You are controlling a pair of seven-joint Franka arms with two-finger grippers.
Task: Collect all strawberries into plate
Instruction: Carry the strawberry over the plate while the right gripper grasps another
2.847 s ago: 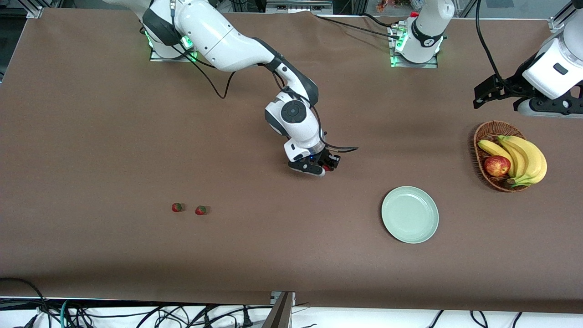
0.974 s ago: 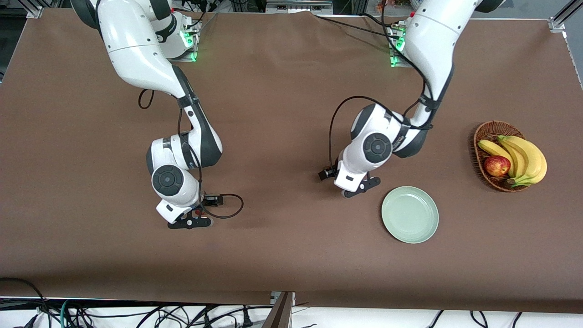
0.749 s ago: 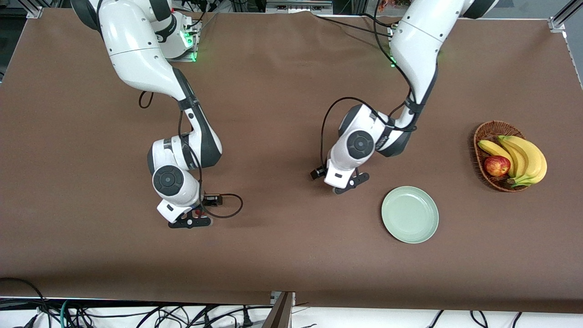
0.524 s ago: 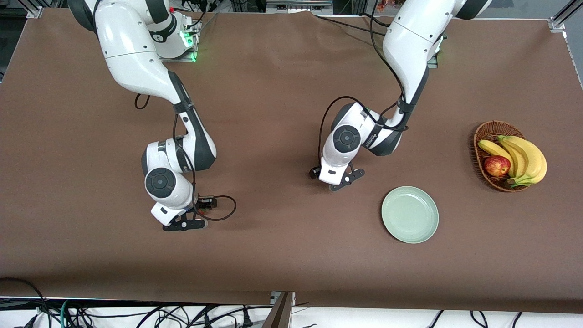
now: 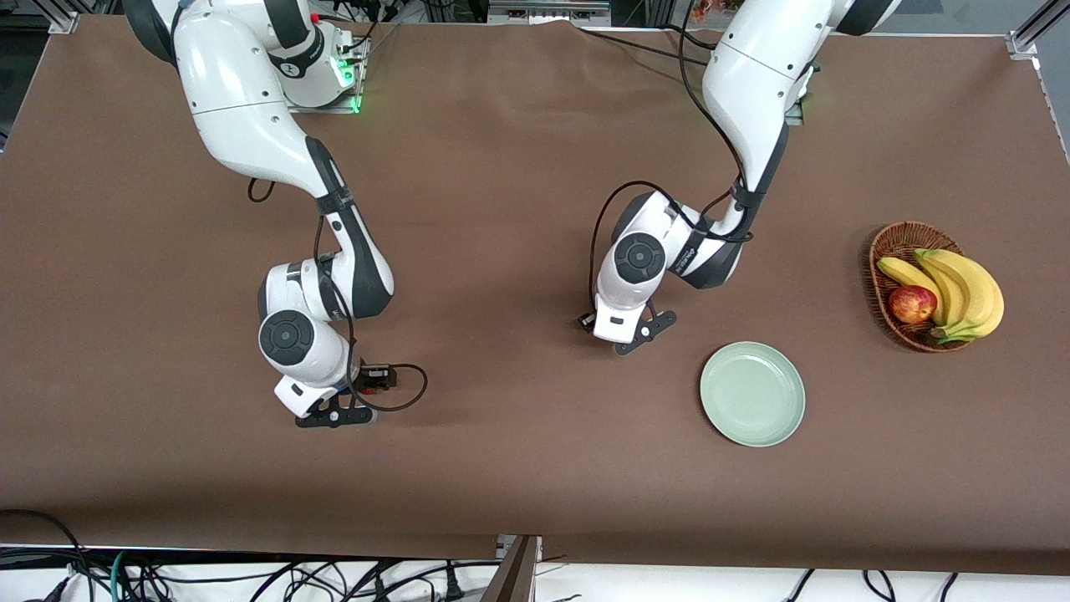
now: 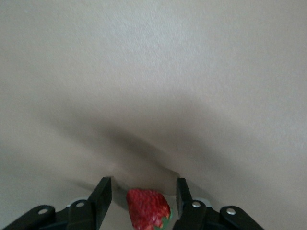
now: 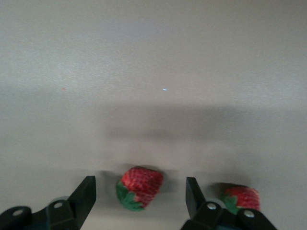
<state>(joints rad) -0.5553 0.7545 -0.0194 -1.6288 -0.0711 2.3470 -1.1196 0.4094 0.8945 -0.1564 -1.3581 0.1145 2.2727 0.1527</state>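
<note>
Both grippers are seen low over the brown table (image 5: pixel 518 468), each set about a strawberry. The left gripper (image 6: pixel 144 203) is placed near the plate (image 5: pixel 752 394), toward the right arm's end from it and a little farther from the front camera. In the left wrist view its two fingers (image 6: pixel 101 196) stand apart on either side of a berry (image 6: pixel 147 209), with a gap showing on each side; the berry is bracketed, not yet clamped.

The right gripper (image 7: pixel 140 201) is down well away from the plate, toward the right arm's end of the table. Its fingers (image 7: pixel 85 196) are spread wide about a second berry (image 7: pixel 139 187), which lies on the cloth with its green cap showing and touches neither finger. A third berry (image 7: pixel 241 198) lies just outside one finger, beside the second.

Only a bit of one of the three berries can be made out in the front view, where the other two appear to be hidden under the wrists. The plate holds nothing. A wicker basket (image 5: pixel 899 242) with bananas (image 5: pixel 961 288) and an apple (image 5: pixel 912 303) stands near the plate, toward the left arm's end and farther from the front camera.
</note>
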